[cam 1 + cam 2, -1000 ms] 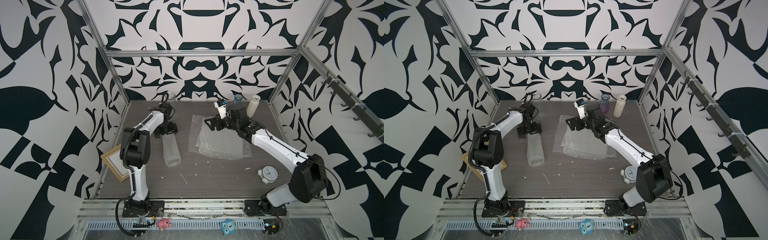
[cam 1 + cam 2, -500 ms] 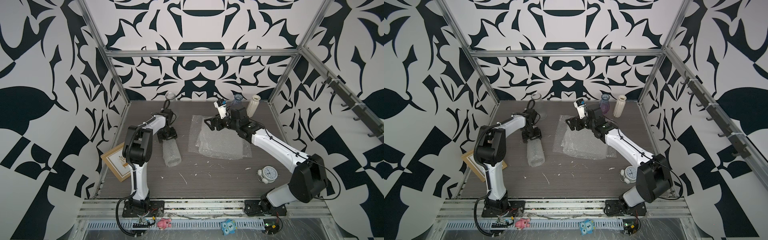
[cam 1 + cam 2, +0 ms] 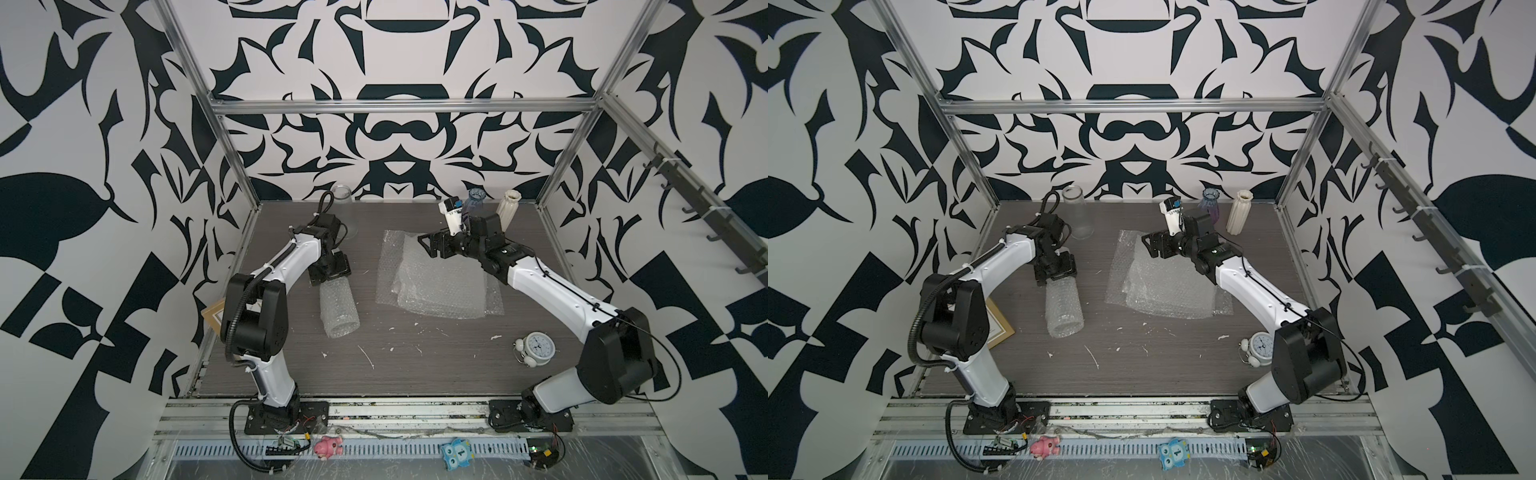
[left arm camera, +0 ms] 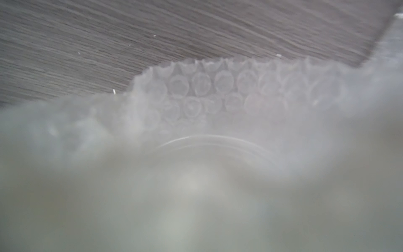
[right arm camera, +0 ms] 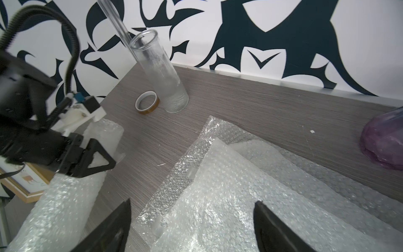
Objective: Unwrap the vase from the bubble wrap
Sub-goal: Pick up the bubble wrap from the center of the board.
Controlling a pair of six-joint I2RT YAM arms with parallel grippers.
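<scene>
A roll of bubble wrap [image 3: 338,307] [image 3: 1064,309] lies on the table left of centre, its long axis running front to back. My left gripper [image 3: 330,270] [image 3: 1055,270] is at its far end, fingers [image 5: 96,157] down either side, shut on the roll. In the left wrist view the bubble wrap [image 4: 218,91] fills the lower part of the frame, and a curved clear rim [image 4: 209,139] shows inside it, which looks like the vase. My right gripper [image 3: 430,247] [image 5: 193,203] hangs open over the far edge of flat bubble wrap sheets [image 3: 436,282] [image 5: 239,185], holding nothing.
At the back stand a clear glass cylinder [image 3: 343,208] [image 5: 159,72], a purple vase [image 3: 476,199] and a cream ribbed vase [image 3: 509,210]. A tape roll [image 5: 147,104] lies by the cylinder. An alarm clock [image 3: 536,345] sits front right, a picture frame [image 3: 214,320] at the left edge.
My left gripper moved slightly forward and to the left at the roll's far end, and its jaws narrowed around it. The right arm stayed nearly still.
</scene>
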